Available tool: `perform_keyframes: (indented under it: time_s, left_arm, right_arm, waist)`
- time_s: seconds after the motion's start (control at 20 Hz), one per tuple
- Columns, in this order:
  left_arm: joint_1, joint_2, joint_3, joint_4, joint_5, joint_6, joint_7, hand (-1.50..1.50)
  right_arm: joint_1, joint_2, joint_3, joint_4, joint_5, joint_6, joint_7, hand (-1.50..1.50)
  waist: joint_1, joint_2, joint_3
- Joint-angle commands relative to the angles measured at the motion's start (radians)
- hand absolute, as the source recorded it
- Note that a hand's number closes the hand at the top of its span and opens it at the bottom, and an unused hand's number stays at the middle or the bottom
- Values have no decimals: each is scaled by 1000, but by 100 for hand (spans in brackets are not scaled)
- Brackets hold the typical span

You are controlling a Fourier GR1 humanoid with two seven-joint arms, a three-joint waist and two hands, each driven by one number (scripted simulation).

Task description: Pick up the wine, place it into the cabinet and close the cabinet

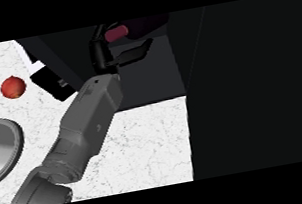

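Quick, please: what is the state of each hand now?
Left hand: not in view.
Right hand: inside the cabinet, at the wine; grip cannot be told.

Open speckled counter [147,145] lies right of the grey forearm [86,123], bounded at right by the dark cabinet wall [256,85]. Inside the cabinet opening, the wine [133,27] fills the upper part. A red fruit [13,87] and grey cylinder occupy the left.

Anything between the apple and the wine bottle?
Head view: a black box lies between apple and wine bottle, by the hand.
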Motion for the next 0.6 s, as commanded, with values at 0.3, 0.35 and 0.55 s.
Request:
perform_keyframes:
  time_s: [0.3, 0.35, 0.55]
  left_arm:
    - [35, 15, -11, 65, -43, 41, -26, -150]
    - [44, 52, -16, 71, -49, 2, -6, -150]
    - [54, 0, -18, 76, -57, 88, -55, -150]
  right_arm:
    - [-4, 12, 14, -26, -27, -11, 4, -150]
    - [-3, -11, -7, -90, -61, -19, 67, -150]
    - [4, 18, 29, -76, -22, -20, 24, -150]
  waist:
    - [-1, 12, -4]
    - [-7, 10, -5]
    - [-20, 14, -5]
